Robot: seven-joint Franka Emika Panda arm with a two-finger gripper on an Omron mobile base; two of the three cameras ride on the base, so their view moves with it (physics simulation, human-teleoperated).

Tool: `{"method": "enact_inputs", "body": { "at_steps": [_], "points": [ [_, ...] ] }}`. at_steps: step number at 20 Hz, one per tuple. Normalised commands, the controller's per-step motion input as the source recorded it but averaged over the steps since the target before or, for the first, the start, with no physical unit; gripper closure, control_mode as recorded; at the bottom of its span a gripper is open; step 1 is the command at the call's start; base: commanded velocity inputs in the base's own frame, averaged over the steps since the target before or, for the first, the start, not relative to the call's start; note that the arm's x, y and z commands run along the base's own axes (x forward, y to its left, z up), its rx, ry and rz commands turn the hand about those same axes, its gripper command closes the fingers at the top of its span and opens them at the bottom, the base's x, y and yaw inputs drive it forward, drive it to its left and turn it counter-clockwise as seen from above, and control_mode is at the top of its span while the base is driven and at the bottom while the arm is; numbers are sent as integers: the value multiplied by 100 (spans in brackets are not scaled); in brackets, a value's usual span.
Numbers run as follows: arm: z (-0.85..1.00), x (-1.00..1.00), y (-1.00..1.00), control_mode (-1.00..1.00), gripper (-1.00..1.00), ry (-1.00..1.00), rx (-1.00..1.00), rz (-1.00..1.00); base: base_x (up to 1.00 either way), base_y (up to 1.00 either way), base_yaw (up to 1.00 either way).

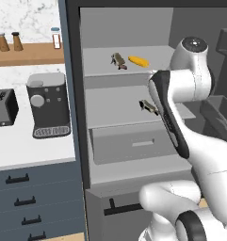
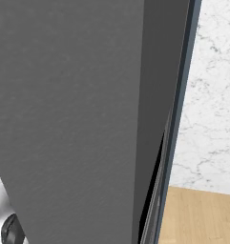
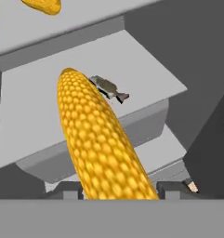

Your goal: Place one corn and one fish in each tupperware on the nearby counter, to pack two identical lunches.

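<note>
Fridge: tall open grey cabinet filling the centre of the left base view, with flat matte shelves and a plain drawer front lower down; in the right base view its smooth grey door takes up the left and middle of the frame
Counter: white marbled top at left of the left base view, over dark blue-grey drawers with black handles
Arm: glossy white rounded links with dark joints, rising from the lower right of the left base view, wrist high at upper right, forearm angled up and left in front of the fridge
Coffee machine: dark boxy body with a grey top and a round dial, standing on the counter
Toaster: black and boxy, at the left edge of the counter
Held corn: long bumpy yellow-orange cob with a tapered tip, running from bottom centre up to the middle of the hand view
Gripper: jaws clasped on the held corn, a dark fingertip on each side of its lower end
Second corn: small yellow cob lying on the upper shelf, upper centre of the left base view
Upper fish: small brown-grey body, just left of the second corn on the same shelf
Lower fish: brown-grey with a thin tail, lying on the middle shelf, right of the held corn's tip in the hand view
</note>
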Motion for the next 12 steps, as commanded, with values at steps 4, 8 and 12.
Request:
{"method": "enact_inputs", "body": {
  "at_steps": [4,8,12],
  "points": [
    [-14,-99,32,-100,100,0,16,2,0,0,0],
    [-21,-94,33,-100,100,0,0,12,0,0,0],
    [-27,-74,6,-100,100,1,-1,14,0,0,0]
  ]
}}
